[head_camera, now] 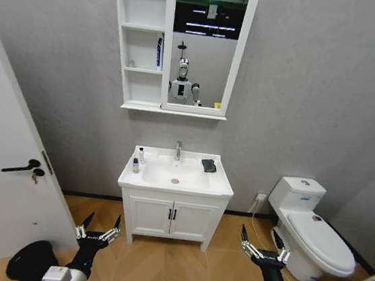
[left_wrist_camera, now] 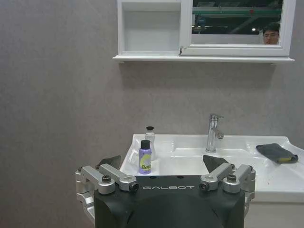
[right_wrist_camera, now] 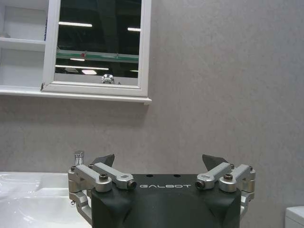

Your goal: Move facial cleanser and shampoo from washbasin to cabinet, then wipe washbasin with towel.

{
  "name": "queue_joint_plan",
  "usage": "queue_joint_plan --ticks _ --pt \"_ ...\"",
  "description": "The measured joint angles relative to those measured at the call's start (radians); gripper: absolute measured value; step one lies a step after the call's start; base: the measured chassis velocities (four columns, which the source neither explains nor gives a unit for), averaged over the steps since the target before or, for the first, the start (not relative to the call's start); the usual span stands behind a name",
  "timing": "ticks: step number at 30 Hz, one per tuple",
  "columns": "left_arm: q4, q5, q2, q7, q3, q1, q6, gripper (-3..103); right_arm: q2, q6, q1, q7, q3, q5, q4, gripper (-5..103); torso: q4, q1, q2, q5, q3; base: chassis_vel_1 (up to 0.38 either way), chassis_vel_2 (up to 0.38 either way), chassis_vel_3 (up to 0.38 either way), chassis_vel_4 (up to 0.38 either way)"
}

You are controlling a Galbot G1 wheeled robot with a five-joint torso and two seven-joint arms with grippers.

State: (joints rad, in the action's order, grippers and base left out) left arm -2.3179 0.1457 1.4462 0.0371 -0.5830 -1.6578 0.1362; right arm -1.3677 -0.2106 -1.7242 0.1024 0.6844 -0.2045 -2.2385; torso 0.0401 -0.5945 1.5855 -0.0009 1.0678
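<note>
Two small bottles upright on washbasin left rim, black towel flat; left gripper, right gripper jaws released, low

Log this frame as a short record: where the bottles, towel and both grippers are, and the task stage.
bottles: two small bottles stand on the washbasin rim, robot's left of the tap
towel: dark towel on the rim, right of the tap
cabinet: cabinet above the basin, blue item on middle shelf
left gripper: left gripper open, low, short of the basin
right gripper: right gripper open, low, short of the basin
stage: nothing moved yet
</note>
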Motion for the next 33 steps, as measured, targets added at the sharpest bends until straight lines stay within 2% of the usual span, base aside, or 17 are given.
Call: queue_joint_plan --ticks 1,2,5,8,9,10,14,15,18,21,22,26,29,33 --pt "0.005 0.0 0.0 0.0 0.001 0.005 -0.001 98 0.0 0.0 0.001 -0.002 -0.001 0.0 0.002 100 0.0004 0.0 0.0 0.0006 0.0 -0.376 0.341 0.359 -0.376" --pt "0.009 -0.001 0.0 -0.001 0.003 0.008 -0.001 98 0.001 -0.002 0.003 -0.012 -0.002 0.001 0.005 100 -0.0009 0.0 0.0 0.0021 0.0 -0.325 0.341 0.313 -0.341" --pt "0.02 -0.002 0.002 -0.001 0.008 0.014 -0.001 98 0.001 -0.011 0.003 -0.024 -0.002 0.008 0.011 100 0.0003 0.0 0.0 0.0001 0.0 -0.348 0.346 0.331 -0.353" --pt "0.043 -0.009 0.008 -0.001 0.013 0.026 -0.003 98 0.001 -0.012 0.007 -0.025 -0.003 0.018 0.018 100 -0.0006 0.0 0.0 0.0018 0.0 -0.351 0.362 0.351 -0.356" --pt "0.043 -0.009 0.008 -0.001 0.013 0.026 -0.003 98 0.001 -0.012 0.007 -0.025 -0.003 0.018 0.018 100 -0.0006 0.0 0.0 0.0018 0.0 -0.323 0.361 0.344 -0.349" --pt "0.059 -0.014 0.01 -0.003 0.016 0.032 -0.006 98 0.001 -0.015 0.009 -0.025 -0.003 0.027 0.023 100 0.0001 0.0 0.0 0.0003 0.0 -0.38 0.344 0.362 -0.349" --pt "0.096 -0.023 0.01 -0.007 0.024 0.047 -0.01 98 0.0 -0.024 0.012 -0.022 -0.01 0.041 0.031 100 -0.0005 -0.001 0.0 0.002 0.0 -0.343 0.353 0.364 -0.354" --pt "0.111 -0.026 0.01 -0.008 0.026 0.054 -0.011 98 -0.001 -0.027 0.012 -0.021 -0.012 0.043 0.034 100 -0.0002 -0.001 0.0 0.0008 0.0 -0.327 0.334 0.289 -0.296" --pt "0.173 -0.033 0.005 -0.014 0.028 0.085 -0.013 98 -0.002 -0.032 0.013 -0.019 -0.018 0.051 0.042 100 -0.0005 -0.001 0.0 0.001 0.001 -0.281 0.276 0.257 -0.256" --pt "0.225 -0.04 -0.012 -0.025 0.023 0.119 -0.013 98 -0.002 -0.034 0.008 -0.017 -0.024 0.059 0.045 100 0.0 -0.002 -0.001 0.0011 0.001 -0.181 0.195 0.086 -0.035" --pt "0.245 -0.039 -0.022 -0.027 0.019 0.134 -0.012 95 -0.002 -0.035 0.003 -0.017 -0.025 0.064 0.044 100 -0.0002 -0.002 -0.001 0.0008 0.001 -0.108 0.071 -0.022 -0.018" --pt "0.296 -0.02 -0.042 -0.027 0.015 0.171 -0.009 101 -0.004 -0.041 -0.004 -0.017 -0.027 0.07 0.045 100 0.0008 0.0 0.0 0.001 0.0 -0.018 0.027 -0.034 -0.003" --pt "0.362 0.007 -0.058 -0.034 0.02 0.218 -0.008 96 -0.008 -0.049 -0.012 -0.016 -0.025 0.074 0.05 100 -0.0002 0.001 0.0 0.0009 0.0 0.079 -0.034 -0.077 0.035" --pt "0.447 0.023 -0.068 -0.036 0.019 0.286 -0.008 98 -0.009 -0.056 -0.024 -0.015 -0.019 0.075 0.05 100 -0.0002 0.001 0.001 0.0007 0.0 0.068 -0.043 -0.03 0.063"
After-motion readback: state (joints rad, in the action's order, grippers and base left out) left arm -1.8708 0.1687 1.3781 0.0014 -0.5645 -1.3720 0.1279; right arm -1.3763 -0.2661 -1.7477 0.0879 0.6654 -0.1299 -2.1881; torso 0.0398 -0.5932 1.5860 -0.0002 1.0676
